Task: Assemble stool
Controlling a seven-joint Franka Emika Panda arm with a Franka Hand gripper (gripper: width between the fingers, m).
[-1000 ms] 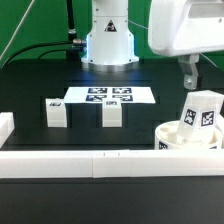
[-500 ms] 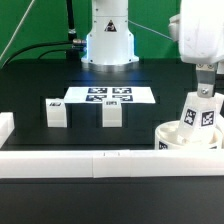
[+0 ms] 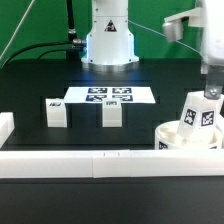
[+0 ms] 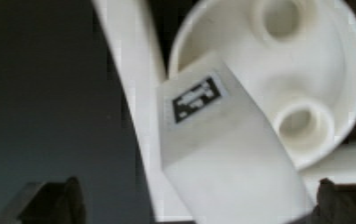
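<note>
The round white seat [image 3: 172, 140] lies at the exterior view's lower right, against the front rail. One chunky tagged leg [image 3: 201, 111] stands tilted on it. Two more legs [image 3: 56, 112] [image 3: 112, 113] stand on the black table in front of the marker board. My gripper [image 3: 212, 88] hangs just above the top of the leg on the seat. In the wrist view the seat [image 4: 281, 50] shows two round holes. The tagged leg [image 4: 210, 120] lies between my spread fingertips [image 4: 50, 203]. The gripper [image 4: 196, 205] is open and holds nothing.
The marker board [image 3: 110, 96] lies flat in front of the robot base [image 3: 108, 40]. A long white rail [image 3: 90, 162] runs along the front, with a short rail piece [image 3: 5, 126] at the exterior view's left. A black cable trails at the back left.
The arm has turned its wrist, staying over the leg standing on the seat. The parts have not moved.
</note>
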